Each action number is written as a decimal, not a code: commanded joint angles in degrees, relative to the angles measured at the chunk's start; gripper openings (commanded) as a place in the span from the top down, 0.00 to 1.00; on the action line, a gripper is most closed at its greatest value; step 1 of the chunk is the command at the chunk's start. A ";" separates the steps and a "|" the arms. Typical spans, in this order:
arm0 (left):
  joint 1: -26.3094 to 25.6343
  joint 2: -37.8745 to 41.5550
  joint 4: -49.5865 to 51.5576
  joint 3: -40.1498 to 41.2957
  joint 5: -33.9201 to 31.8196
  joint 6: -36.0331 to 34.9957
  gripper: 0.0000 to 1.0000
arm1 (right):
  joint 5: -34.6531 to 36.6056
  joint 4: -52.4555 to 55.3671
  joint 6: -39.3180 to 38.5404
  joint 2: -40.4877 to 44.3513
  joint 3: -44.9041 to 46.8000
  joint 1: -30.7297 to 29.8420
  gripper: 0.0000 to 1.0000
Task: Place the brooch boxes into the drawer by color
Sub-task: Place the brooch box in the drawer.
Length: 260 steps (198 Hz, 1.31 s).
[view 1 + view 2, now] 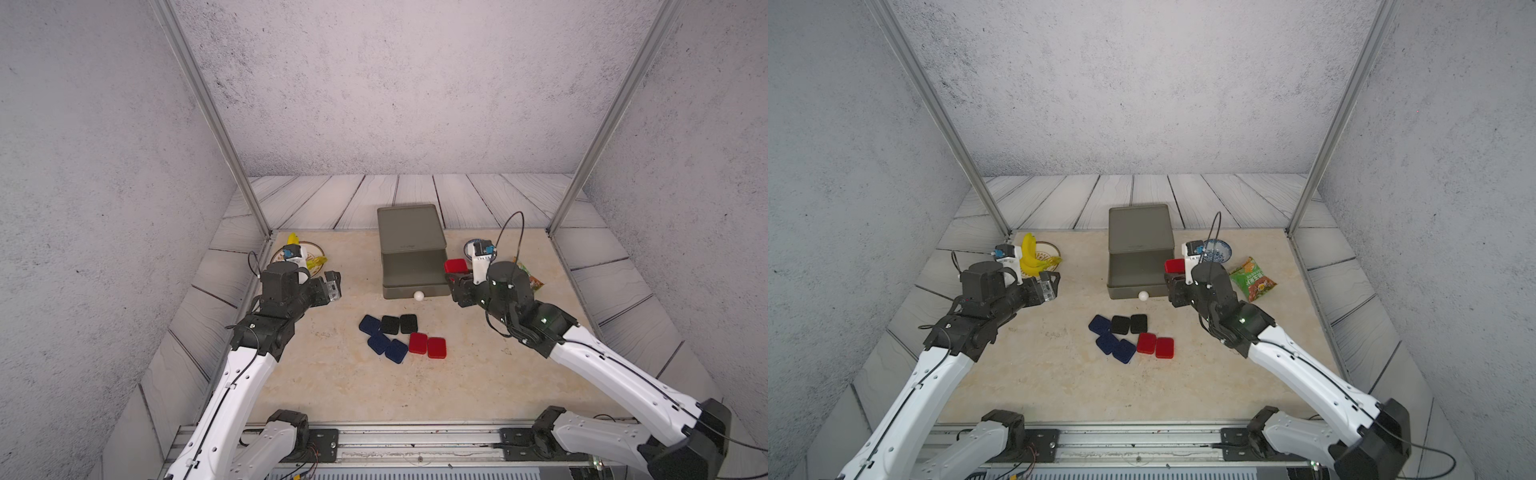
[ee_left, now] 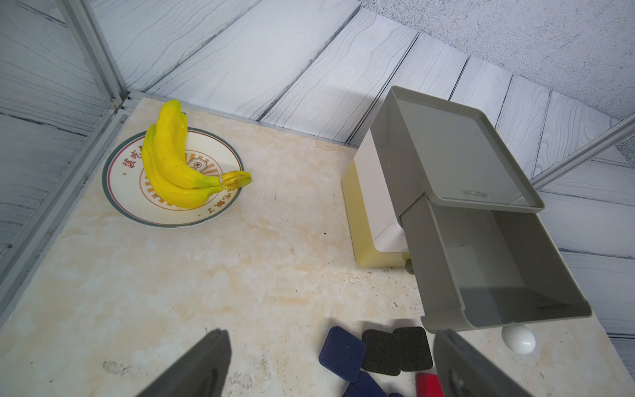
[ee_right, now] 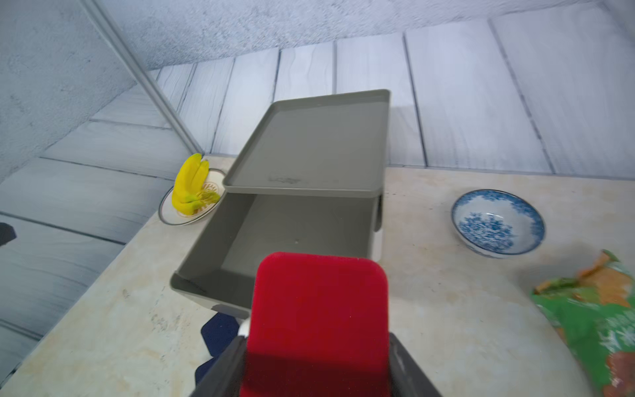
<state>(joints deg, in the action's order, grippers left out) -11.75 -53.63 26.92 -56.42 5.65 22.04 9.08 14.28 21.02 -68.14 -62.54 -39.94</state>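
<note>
My right claw (image 3: 316, 343) is clamped on a red brooch box (image 3: 319, 309). One finger presses each side edge, and the jaws stand roughly half apart with the box filling the gap. I hold it flat and clear of the worktop (image 1: 332, 382), close against the right wall of the grey top drawer (image 1: 415, 289). That drawer stands pulled out from the cabinet (image 1: 409, 228), with its white knob (image 1: 419, 295) facing me. I cannot tell whether the box hangs over the drawer's inside or just beside it.

My left claw (image 1: 334, 286) is spread wide, gripping nothing and touching nothing. It hangs above the worktop well to the left of the drawer, near the plate (image 2: 220, 154) that carries the bananas (image 2: 171, 161).

The other brooch boxes lie in a tight cluster on the worktop just in front of the drawer. Three dark blue boxes (image 1: 370, 324) (image 1: 378, 344) (image 1: 396, 351) are on the left. Two black boxes (image 1: 390, 324) (image 1: 408, 323) sit side by side nearest the drawer. Two red boxes (image 1: 417, 343) (image 1: 436, 348) are pressed together on the right.

Past my right claw stand a blue-patterned bowl (image 3: 498, 223) and a green snack packet (image 1: 1252, 278).
</note>
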 commanded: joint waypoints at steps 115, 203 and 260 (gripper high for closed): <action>0.18 1.28 4.06 -2.91 0.77 -0.34 0.02 | -12.70 10.14 0.87 -31.92 -27.91 -2.49 0.59; 0.23 1.61 0.80 -0.48 0.68 -0.86 0.02 | -8.15 8.66 1.84 -40.00 -32.63 -2.51 0.58; 0.21 0.67 -0.73 0.10 1.56 -0.35 0.02 | -7.41 9.01 1.43 -42.74 -35.50 -2.52 0.29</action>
<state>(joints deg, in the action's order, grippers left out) -11.73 -52.90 27.64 -56.73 6.94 21.89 0.60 23.55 22.44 -110.52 -95.90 -42.44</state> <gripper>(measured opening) 0.982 0.671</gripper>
